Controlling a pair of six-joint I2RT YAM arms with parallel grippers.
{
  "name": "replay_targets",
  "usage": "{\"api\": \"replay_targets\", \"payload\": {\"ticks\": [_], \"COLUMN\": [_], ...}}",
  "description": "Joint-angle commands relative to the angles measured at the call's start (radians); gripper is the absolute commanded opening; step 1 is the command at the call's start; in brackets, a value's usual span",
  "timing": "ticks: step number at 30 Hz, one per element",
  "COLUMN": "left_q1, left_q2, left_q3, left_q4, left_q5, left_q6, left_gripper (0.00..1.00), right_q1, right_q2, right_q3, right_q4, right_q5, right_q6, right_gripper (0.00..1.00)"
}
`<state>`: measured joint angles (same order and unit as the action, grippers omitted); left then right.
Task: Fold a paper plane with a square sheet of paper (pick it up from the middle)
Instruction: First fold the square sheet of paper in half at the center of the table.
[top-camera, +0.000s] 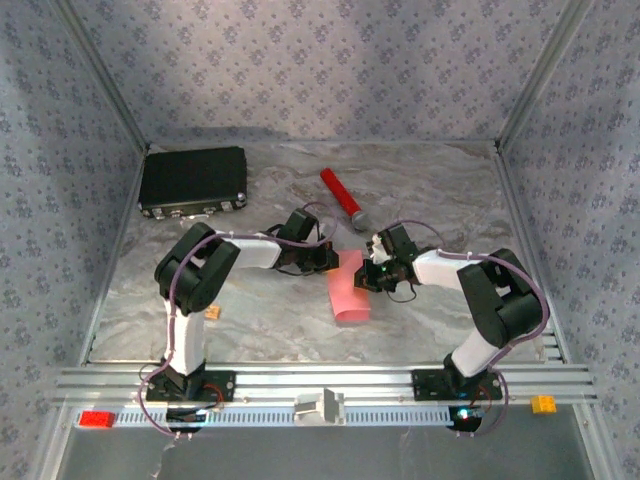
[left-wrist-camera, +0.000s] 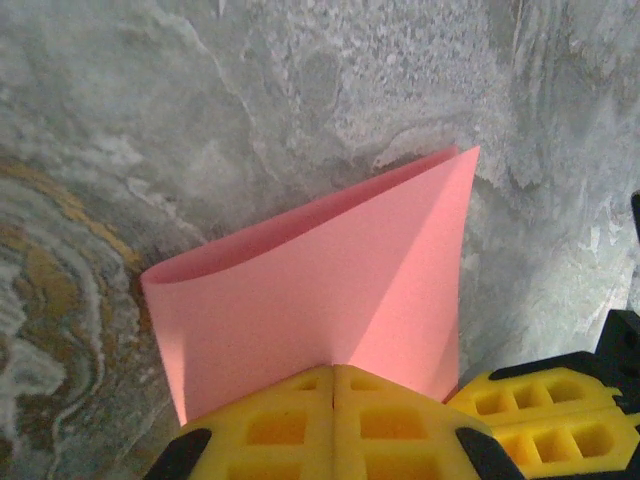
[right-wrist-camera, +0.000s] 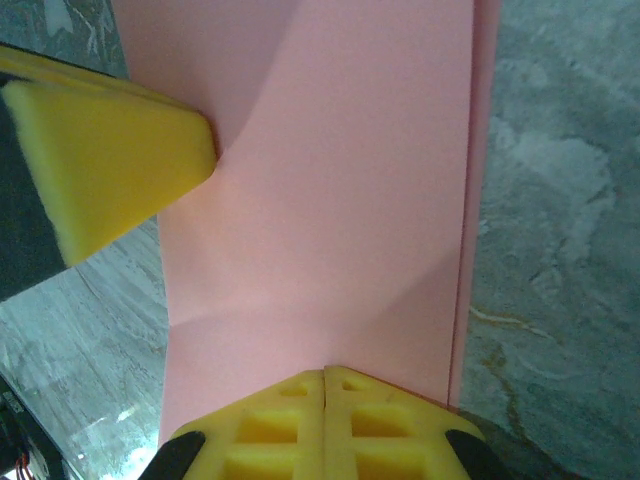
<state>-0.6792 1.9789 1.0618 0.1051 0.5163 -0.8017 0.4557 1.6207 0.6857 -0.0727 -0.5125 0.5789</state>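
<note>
Yellow fingers (left-wrist-camera: 270, 425) of the left gripper (left-wrist-camera: 333, 372) are pressed together on the square sheet of paper (left-wrist-camera: 330, 270), and the right gripper (right-wrist-camera: 325, 372) pinches the opposite side. Loosely doubled over, the pink sheet is at the middle of the table (top-camera: 250, 310), near a red cylinder (top-camera: 341, 198).

Closed fingers (left-wrist-camera: 285, 428) pinch folded pink paper (left-wrist-camera: 330, 280) (2 layers).
</note>
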Motion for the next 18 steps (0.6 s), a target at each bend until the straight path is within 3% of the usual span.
{"api": "replay_targets", "payload": {"ticks": [1, 18], "left_q1": [0.037, 0.068], "left_q2": [0.032, 0.052], "left_q3": [0.024, 0.068], "left_q4": [-0.035, -0.062], "left_q5": [-0.068, -0.159], "left_q6": [0.013, -0.058], "left_gripper": [0.0, 0.0], "right_q1": [-0.007, -0.012], "right_q2": [0.027, 0.025], "right_q3": [-0.041, -0.048], "right_q4": [-0.11, -0.113], "right_q5": [0.089, 0.086], "right_q6": [0.003, -0.005], "right_gripper": [0.0, 0.0]}}
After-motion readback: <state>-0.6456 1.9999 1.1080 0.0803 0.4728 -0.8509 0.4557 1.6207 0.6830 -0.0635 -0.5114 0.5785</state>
